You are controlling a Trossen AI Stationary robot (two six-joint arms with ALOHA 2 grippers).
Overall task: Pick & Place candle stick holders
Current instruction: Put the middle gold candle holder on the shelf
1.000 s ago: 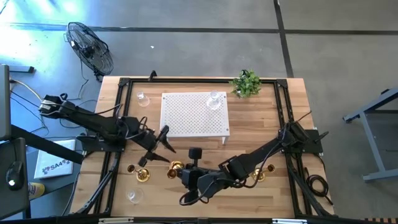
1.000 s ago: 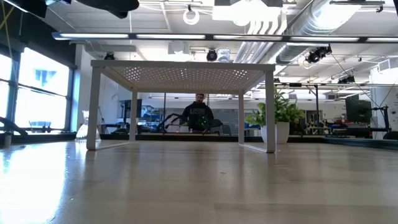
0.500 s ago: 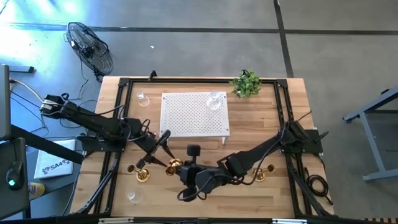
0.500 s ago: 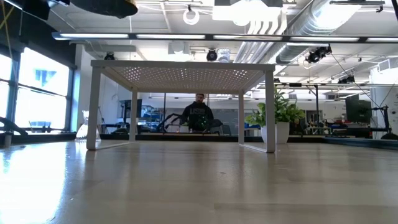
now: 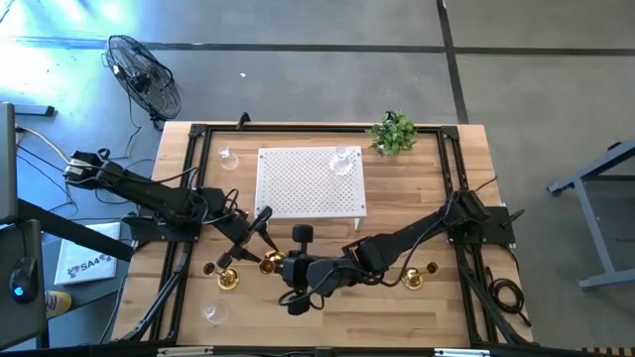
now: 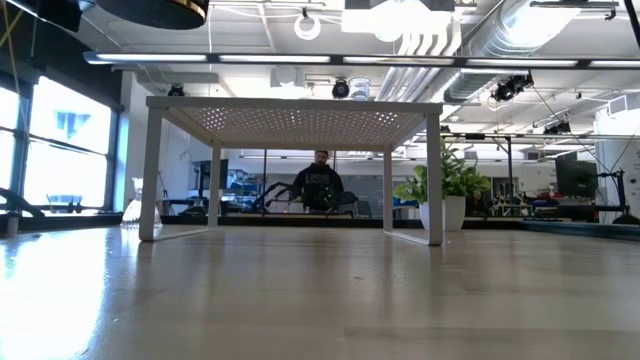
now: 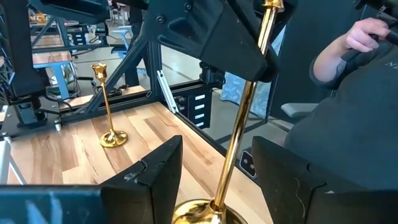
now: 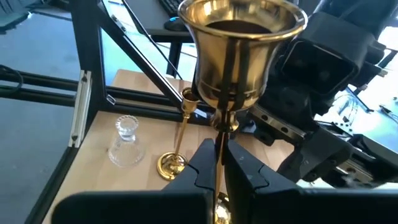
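Note:
A tall brass candle stick holder, with a thin stem and a round base, is between my two grippers near the table's front middle. My right gripper is shut on it just under its cup. My left gripper is open. Its two fingers stand on either side of the stem low down near the base, with a gap on each side. Whether the base rests on the table I cannot tell. My right gripper pinches the holder's thin stem between its two fingers, just below the cup at the top end. The fingers come from the table's right side and lie across the stem. The rest of the stem and the base hang below the fingers.
A second brass holder and a glass one stand at the front left, and a third brass holder at the front right. The white perforated stand carries a glass holder. A plant stands at the far right. A person sits beyond the table.
My right gripper has carried the brass holder a short way toward the table's left edge, in between the fingers of my left gripper, which has stayed open and nearly still.

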